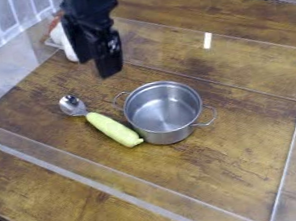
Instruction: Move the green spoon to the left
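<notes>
One green spoon lies flat on the wooden table, left of centre in the camera view. Its thick yellow-green handle points toward the lower right; its small shiny metal bowl points toward the upper left. The handle end lies just beside the left wall of the pot; whether the two touch cannot be told.

One round steel pot stands upright immediately right of the spoon. It is open at the top, and nothing can be seen inside it. One side handle is visible at its right rim; the other is visible at its upper-left rim. The pot bounds the spoon on the right. The table surface to the left of the spoon bowl is bare wood up to the enclosure wall.

One clear plastic enclosure surrounds the work area. Its low transparent walls run along the front, left and right edges, and both objects lie inside it. The left wall stands near the spoon bowl.

One black gripper hangs above the table, up and behind the spoon, pointing downward. The jaws are released and grasp nothing. The gripper is apart from both the spoon and the pot, and nothing stands between it and the spoon.

A white object, partly hidden behind the arm, sits at the upper left; its nature cannot be told. A pale slatted structure fills the upper left corner, outside the enclosure.
</notes>
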Robot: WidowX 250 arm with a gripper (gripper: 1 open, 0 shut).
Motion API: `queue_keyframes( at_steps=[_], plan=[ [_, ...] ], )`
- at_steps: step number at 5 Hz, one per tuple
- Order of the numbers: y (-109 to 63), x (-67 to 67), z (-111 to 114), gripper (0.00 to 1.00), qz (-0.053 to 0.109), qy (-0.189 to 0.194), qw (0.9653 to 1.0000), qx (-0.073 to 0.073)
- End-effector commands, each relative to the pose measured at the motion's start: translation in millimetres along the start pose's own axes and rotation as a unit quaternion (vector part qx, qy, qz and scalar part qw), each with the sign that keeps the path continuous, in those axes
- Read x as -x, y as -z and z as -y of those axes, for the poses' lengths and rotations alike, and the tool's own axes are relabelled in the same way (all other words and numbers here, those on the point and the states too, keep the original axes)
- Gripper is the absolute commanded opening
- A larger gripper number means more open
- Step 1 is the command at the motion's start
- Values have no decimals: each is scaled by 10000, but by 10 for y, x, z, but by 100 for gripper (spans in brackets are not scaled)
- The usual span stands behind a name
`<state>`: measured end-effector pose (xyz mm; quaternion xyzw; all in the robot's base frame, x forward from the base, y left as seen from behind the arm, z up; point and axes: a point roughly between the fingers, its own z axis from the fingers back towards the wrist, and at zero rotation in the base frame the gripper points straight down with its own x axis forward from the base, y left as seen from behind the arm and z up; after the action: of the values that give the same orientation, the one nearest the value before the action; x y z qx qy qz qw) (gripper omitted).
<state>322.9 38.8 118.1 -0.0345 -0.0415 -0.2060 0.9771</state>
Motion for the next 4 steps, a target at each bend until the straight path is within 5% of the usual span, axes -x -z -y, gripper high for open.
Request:
queue_keyframes(
  at_steps=[1, 4],
  plan=[
    [-73, 194, -58, 100, 216, -122, 9996, -129],
    [492, 424, -59, 100, 251, 565, 9981, 23]
  ],
)
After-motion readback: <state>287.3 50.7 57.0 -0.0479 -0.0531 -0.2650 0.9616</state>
